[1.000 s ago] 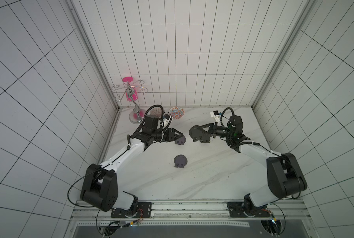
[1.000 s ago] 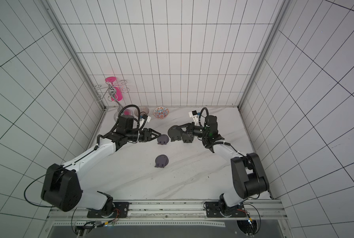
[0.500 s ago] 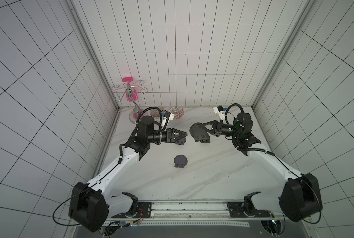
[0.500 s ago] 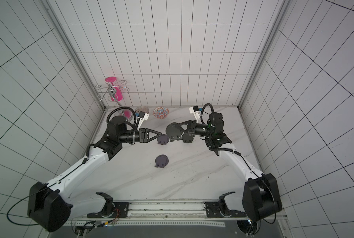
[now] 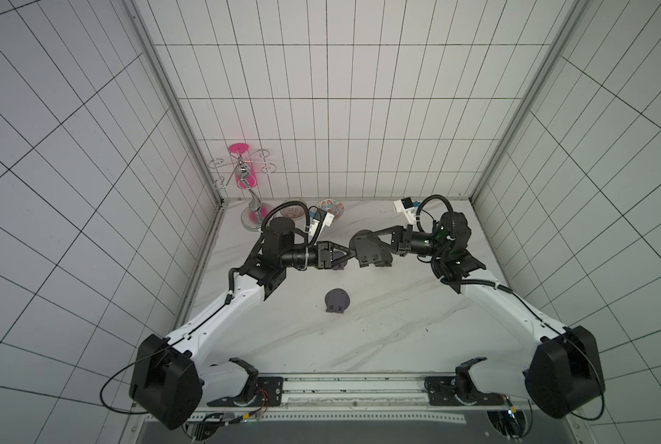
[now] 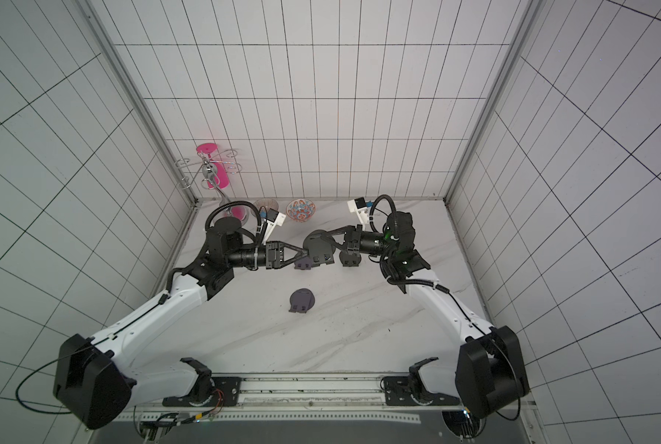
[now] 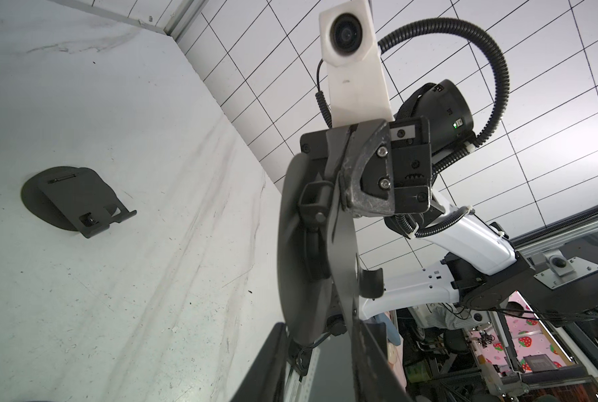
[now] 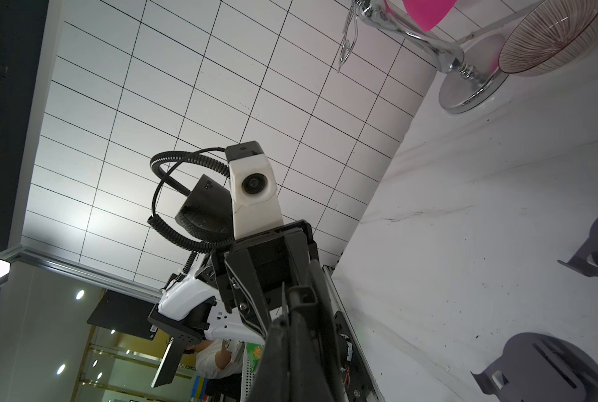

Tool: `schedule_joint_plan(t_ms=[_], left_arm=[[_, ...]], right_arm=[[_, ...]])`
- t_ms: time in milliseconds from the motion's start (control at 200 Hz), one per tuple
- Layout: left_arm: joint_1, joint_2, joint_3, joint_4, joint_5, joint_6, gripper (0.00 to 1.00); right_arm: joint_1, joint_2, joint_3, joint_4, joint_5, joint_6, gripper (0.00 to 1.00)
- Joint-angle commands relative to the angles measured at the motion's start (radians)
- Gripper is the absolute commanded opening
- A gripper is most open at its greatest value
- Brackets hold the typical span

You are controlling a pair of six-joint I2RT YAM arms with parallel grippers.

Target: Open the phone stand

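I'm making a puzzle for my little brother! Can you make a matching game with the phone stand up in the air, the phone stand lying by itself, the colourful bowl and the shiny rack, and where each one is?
Things
1. raised phone stand
2. lone phone stand
3. patterned bowl
4. chrome rack

Places
A. back corner on the robot's left
B. lying in the middle of the table, touched by nothing
C. off the table, gripped by the right tool
D. on the table by the middle of the back wall

Pairs: 1-C, 2-B, 3-D, 4-A
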Motion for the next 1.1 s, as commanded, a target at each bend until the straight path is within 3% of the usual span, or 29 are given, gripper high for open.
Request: schedule_joint_plan(t_ms=[0,330,420,540,745,1099], left_arm=[[-0.001,0.013,0.024,0.027,-0.002,-0.004,0.32],[-0.002,0.035,0.039,0.034,0.025,0.004,0.3],[-0.003,0.044,0.042,0.038,0.034,0.003,0.22],[-0.003,0.053,0.041,0.074,0.062,-0.022,0.0],[-0.002,0.062,0.025,0.176,0.091,-0.114,0.0],[-0.005,0.128,-0.001,0.119,0.107,-0.172,0.0]], right_arm=[[0.014,-0.026,0.005,0.075,-0.006,0.037,0.0],[0.061,0.022,-0.013,0.147,-0.023,0.072,0.0],[0.076,0.044,-0.008,0.174,-0.025,0.086,0.0],[0.094,0.069,0.006,0.178,-0.026,0.083,0.0],[0.107,0.094,0.033,0.21,-0.013,0.09,0.0],[0.108,0.075,0.208,0.065,0.027,-0.05,0.0]])
